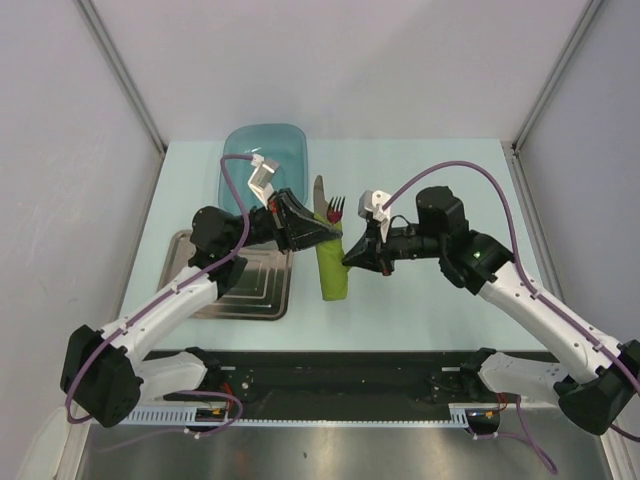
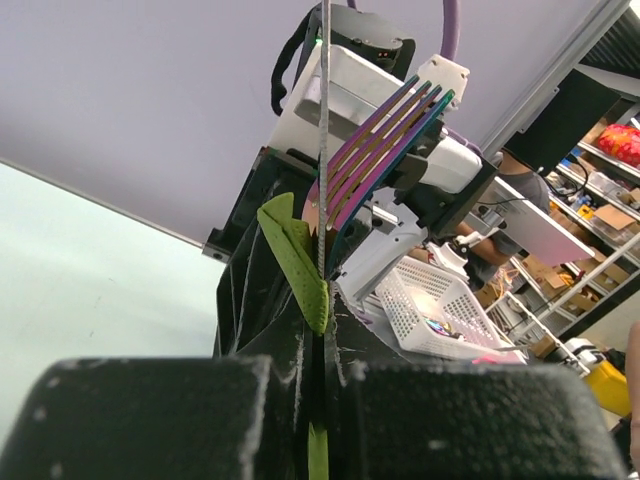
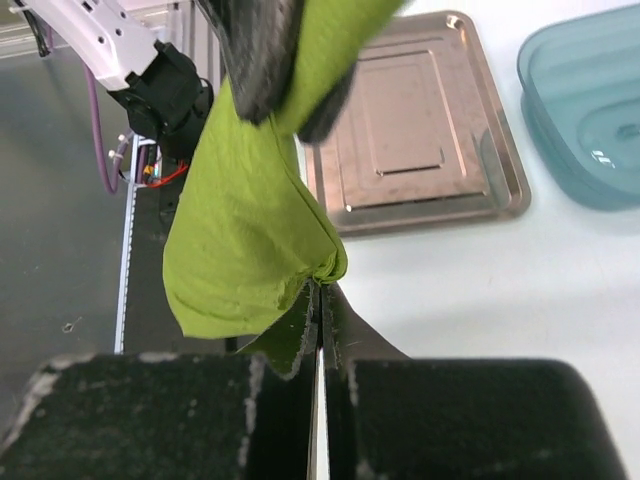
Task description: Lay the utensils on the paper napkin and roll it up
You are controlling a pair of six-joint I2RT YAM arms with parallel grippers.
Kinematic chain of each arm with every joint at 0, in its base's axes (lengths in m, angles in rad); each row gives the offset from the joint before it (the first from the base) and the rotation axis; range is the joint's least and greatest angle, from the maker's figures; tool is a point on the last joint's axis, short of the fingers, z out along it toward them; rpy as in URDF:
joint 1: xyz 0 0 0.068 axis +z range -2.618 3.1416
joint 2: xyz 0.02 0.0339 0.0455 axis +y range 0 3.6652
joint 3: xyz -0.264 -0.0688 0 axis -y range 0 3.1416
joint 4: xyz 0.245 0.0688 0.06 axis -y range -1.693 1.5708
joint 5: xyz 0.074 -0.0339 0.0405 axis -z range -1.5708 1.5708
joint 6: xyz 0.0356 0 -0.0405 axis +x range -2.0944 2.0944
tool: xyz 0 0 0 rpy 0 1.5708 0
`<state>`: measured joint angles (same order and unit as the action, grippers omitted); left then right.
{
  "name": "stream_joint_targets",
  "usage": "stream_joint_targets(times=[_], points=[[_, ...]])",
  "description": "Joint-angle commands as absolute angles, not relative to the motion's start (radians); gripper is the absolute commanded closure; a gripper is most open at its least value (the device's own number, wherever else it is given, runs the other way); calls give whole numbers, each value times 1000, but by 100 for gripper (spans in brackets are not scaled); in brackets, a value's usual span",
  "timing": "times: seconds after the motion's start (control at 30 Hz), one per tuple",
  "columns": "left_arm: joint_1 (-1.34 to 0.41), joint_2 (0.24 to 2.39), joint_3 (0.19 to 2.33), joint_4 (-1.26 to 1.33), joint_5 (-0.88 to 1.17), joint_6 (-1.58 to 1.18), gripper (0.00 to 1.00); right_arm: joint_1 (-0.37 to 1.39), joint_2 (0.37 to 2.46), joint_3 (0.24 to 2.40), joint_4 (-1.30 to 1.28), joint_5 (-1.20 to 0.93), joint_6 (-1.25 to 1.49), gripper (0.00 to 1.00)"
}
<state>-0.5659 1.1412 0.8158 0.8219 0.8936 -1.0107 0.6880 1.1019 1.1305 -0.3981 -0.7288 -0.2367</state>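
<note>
The olive-green paper napkin is rolled into a narrow bundle near the table's middle. A knife and a fork stick out of its far end. My left gripper is shut on the napkin's upper part. In the left wrist view the napkin is pinched between the jaws, with the purple-tinted fork and knife edge rising above. My right gripper is shut on the napkin's right side. In the right wrist view the napkin bulges from the closed jaws.
A steel tray lies on the table's left, also in the right wrist view. A teal plastic basin stands behind it, also in the right wrist view. Grey walls enclose the table on three sides.
</note>
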Motion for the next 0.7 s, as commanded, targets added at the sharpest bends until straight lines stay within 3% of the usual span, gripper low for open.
stream_joint_targets(times=[0.0,0.23,0.47,0.5,0.57,0.6,0.67], points=[[-592,1129,881,908,882,-1089,100,712,1126,1086,-256,-699,-213,100],[-592,1135,881,904,874,-1080,100,770,1143,1039,-101,-660,-141,100],[-552,1129,851,825,822,-1031,100,671,1140,1048,-104,-618,-6,100],[-546,1131,851,804,807,-1026,100,646,1144,1057,-132,-608,-5,85],[-523,1135,853,790,795,-1003,100,623,1147,1095,-181,-562,15,71],[-514,1135,853,764,776,-991,100,592,1146,1109,-228,-546,20,58],[-480,1135,856,720,758,-959,100,562,1138,1152,-276,-486,41,52]])
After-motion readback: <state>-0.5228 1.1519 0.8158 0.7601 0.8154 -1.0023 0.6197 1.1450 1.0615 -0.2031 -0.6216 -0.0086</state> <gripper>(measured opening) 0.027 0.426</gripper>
